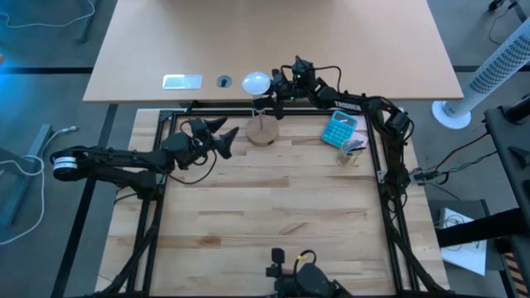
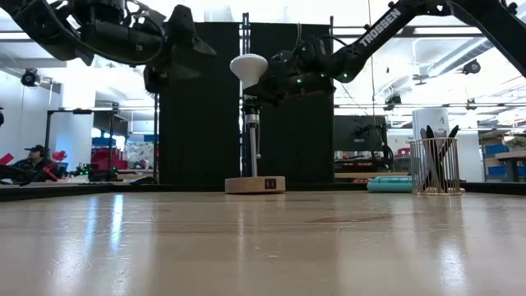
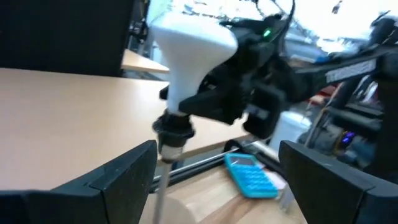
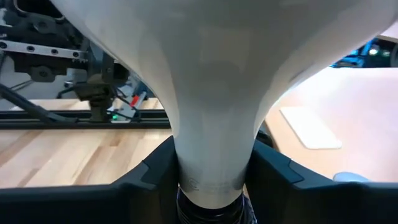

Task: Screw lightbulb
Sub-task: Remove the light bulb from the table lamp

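**Bulb seated at socket: turning stage**

Pale wooden desk, framed by a black rail, carries the work at its far edge, with a second, lighter tabletop beyond and an open workshop behind.

Findings. The bulb stands globe-up over a black socket on a thin post, which rises from a round wooden base at the far centre. The right tool is clenched on the bulb's narrow neck, one finger either side, just above the socket; its arm reaches in from the far right. The left tool hangs released, fingers spread, just left of the base and not touching it. A blue calculator and a wire pen cup sit to the right, clear of the work.

Assessment. The bulb appears entered in the socket; how far the thread is engaged cannot be told.

Recommendations for the step:
- Keep the bulb's axis in line with the post; any tilt risks cross-threading.
- Turn from the wrist with light downward pressure only, since the post looks slender and may flex.
- Regrip at the neck, not the globe, between turns.
- The base is unclamped and may spin; the left tool is well placed to steady it.
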